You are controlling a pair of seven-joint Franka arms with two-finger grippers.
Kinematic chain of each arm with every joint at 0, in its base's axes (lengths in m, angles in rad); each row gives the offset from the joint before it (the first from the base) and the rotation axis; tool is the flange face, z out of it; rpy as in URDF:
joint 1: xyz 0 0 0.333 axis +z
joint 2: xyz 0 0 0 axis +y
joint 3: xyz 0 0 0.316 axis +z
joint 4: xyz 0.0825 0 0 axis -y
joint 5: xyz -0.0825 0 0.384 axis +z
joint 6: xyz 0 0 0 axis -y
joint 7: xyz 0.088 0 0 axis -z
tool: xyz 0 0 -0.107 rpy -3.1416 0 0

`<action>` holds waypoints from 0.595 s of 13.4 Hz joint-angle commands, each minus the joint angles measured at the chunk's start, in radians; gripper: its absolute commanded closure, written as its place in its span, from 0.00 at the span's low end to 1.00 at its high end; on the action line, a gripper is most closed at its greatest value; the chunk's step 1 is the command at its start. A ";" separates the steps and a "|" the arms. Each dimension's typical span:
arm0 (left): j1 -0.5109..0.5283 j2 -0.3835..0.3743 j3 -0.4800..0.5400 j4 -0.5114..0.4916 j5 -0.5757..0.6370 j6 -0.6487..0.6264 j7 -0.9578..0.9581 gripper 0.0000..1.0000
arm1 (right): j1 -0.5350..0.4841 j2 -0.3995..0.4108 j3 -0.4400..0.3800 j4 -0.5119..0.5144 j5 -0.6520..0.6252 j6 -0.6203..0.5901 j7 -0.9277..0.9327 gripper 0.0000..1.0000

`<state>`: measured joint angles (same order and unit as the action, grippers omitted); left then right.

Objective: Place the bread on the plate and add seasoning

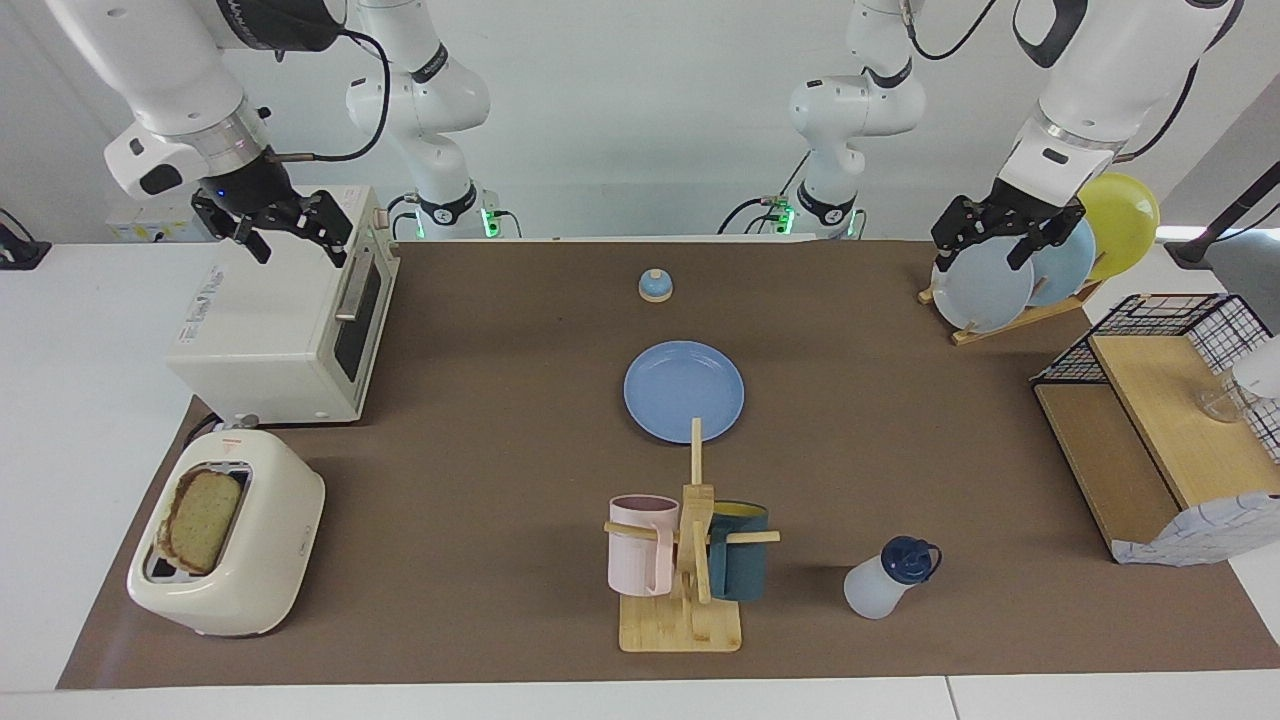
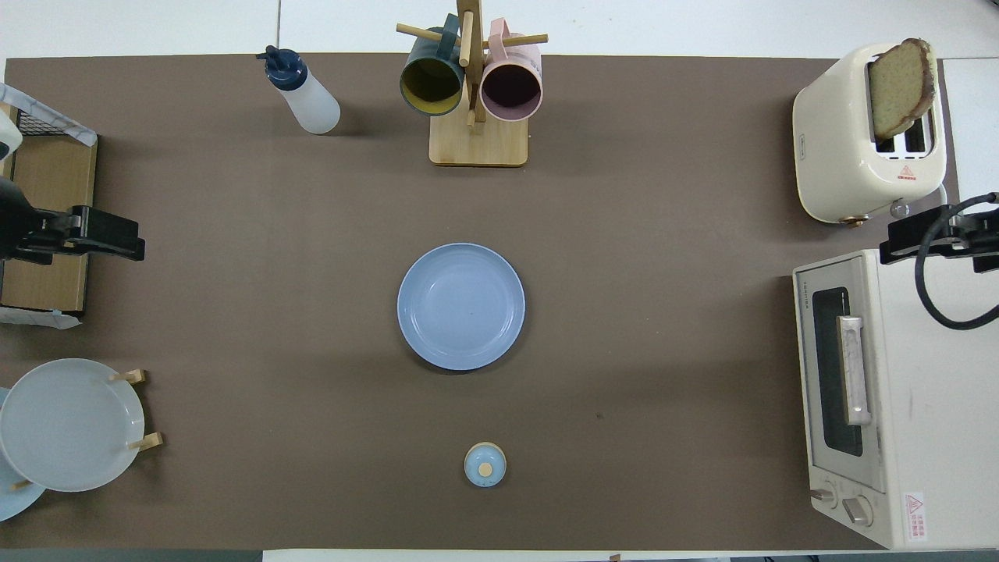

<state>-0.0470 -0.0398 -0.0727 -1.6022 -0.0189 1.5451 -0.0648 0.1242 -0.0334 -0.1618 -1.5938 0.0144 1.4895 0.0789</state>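
Note:
The bread (image 1: pixel 203 520) stands upright in a slot of the cream toaster (image 1: pixel 228 540) at the right arm's end of the table, also seen from above as the bread (image 2: pixel 897 86). The blue plate (image 1: pixel 684 390) lies flat mid-table with nothing on it. The seasoning (image 1: pixel 885 580), a white bottle with a navy cap, stands beside the mug rack, farther from the robots than the plate. My right gripper (image 1: pixel 297 245) hangs open over the toaster oven. My left gripper (image 1: pixel 978 258) hangs open near the wire shelf. Neither holds anything.
A white toaster oven (image 1: pixel 270 320) sits nearer the robots than the toaster. A wooden mug rack (image 1: pixel 690 540) with two mugs stands just past the plate. A small bell (image 1: pixel 655 285) is nearer the robots. A plate rack (image 1: pixel 1010 300) and wire shelf (image 1: pixel 1150 420) fill the left arm's end.

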 commanded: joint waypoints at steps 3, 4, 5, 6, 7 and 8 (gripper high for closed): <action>-0.010 -0.046 -0.002 -0.065 0.017 0.036 -0.001 0.00 | -0.011 -0.016 0.005 -0.019 0.012 0.037 -0.007 0.00; -0.011 -0.063 -0.002 -0.117 0.017 0.090 -0.001 0.00 | -0.011 -0.008 0.005 -0.012 0.013 0.110 -0.004 0.00; -0.013 -0.093 -0.002 -0.225 0.017 0.250 0.000 0.00 | -0.009 -0.008 0.005 -0.020 0.012 0.183 0.002 0.00; -0.014 -0.127 -0.004 -0.357 0.017 0.456 -0.001 0.00 | -0.008 -0.007 0.005 -0.028 0.012 0.251 -0.007 0.00; -0.022 -0.129 -0.007 -0.437 0.017 0.603 -0.006 0.00 | -0.014 -0.007 0.005 -0.050 0.012 0.346 -0.024 0.00; -0.040 -0.112 -0.006 -0.502 0.017 0.727 -0.007 0.00 | -0.035 -0.007 0.004 -0.096 0.012 0.486 -0.072 0.00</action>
<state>-0.0557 -0.1014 -0.0825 -1.9126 -0.0154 2.0443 -0.0645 0.1225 -0.0291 -0.1622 -1.6170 0.0143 1.8100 0.0708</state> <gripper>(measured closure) 0.000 0.000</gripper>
